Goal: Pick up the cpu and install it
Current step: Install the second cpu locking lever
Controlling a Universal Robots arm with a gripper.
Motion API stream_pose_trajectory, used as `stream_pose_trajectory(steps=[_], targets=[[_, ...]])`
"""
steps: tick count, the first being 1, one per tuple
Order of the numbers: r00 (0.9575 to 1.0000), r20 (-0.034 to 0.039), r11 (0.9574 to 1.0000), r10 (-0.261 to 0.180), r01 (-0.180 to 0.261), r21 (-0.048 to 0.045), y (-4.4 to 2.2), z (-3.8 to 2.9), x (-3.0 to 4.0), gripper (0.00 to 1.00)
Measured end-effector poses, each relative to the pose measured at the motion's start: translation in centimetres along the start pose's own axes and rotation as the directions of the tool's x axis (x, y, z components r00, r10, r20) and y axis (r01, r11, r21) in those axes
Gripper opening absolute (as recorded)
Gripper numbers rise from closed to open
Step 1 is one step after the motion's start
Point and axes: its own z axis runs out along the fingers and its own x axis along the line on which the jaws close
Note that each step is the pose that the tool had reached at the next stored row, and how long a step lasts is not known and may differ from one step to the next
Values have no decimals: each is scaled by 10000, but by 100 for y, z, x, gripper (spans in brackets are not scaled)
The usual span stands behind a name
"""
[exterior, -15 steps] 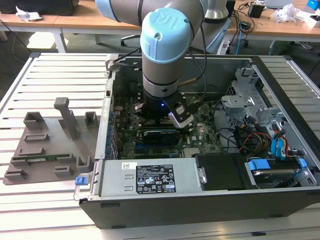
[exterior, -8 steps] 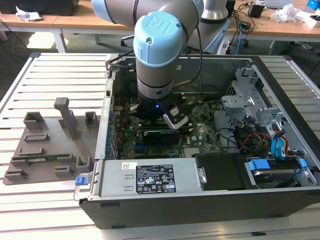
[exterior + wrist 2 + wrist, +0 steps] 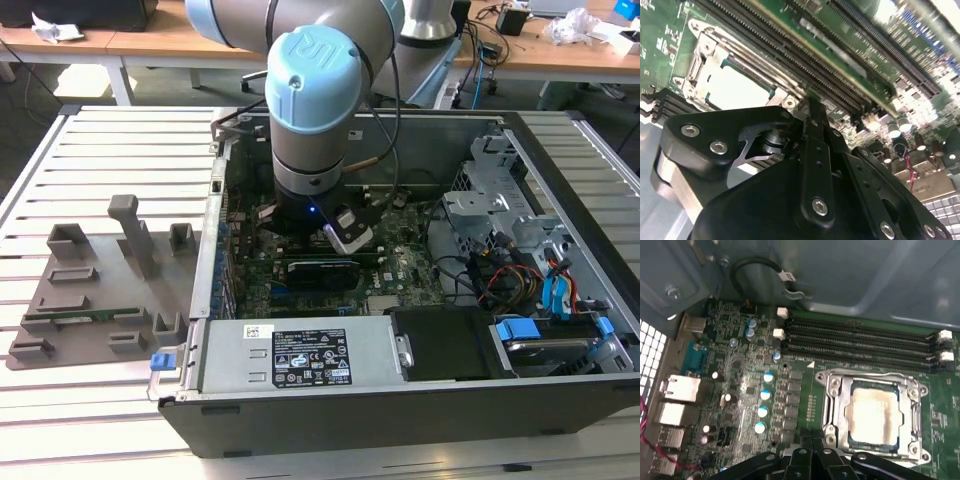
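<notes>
arm (image 3: 310,90): reached down into open computer case (image 3: 280,349), wrist over the motherboard (image 3: 400,265), in the exterior view.
gripper (image 3: 814,441): narrow, fingertips pressed together, held nothing; hovered just beside the socket frame (image 3: 836,405), clear of the chip; seen in both wrist views (image 3: 810,107).
cpu (image 3: 874,412): lay flat inside the socket frame, silver top up, metal bracket around its rim; also seen in second wrist view (image 3: 735,90).
memory slots (image 3: 860,340): ran in parallel rows just beside the socket, on the side away from the gripper.
power supply (image 3: 300,360): sat at 6 o'clock from the wrist in the exterior view.
drive bays (image 3: 500,215): sat at 3 o'clock from the wrist.
grey fixture tray (image 3: 90,290): lay at 9 o'clock from the case, on slatted table (image 3: 100,140), well apart from the gripper.
</notes>
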Motion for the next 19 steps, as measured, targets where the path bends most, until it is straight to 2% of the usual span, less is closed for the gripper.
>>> stream_pose_trajectory(steps=[5, 10, 12, 15, 16, 17, 18, 19], targets=[[9999, -31, 9999, -108, 108, 24, 8, 4, -1, 11], [9999, -31, 9999, -111, 111, 26, -47, -10, 6, 11], [9999, -38, 9999, -112, 113, 84, -46, -18, 5, 11], [9999, -99, 9986, -122, 127, 509, 5, -140, -5, 11], [9999, -118, 9978, -122, 130, 644, 24, -155, -14, 11], [9998, -146, 9966, -122, 134, 817, 44, -153, -27, 11], [9997, -193, 9941, -119, 139, 1072, 71, -145, -51, 11], [9997, -216, 9929, -117, 141, 1181, 85, -141, -65, 11]])
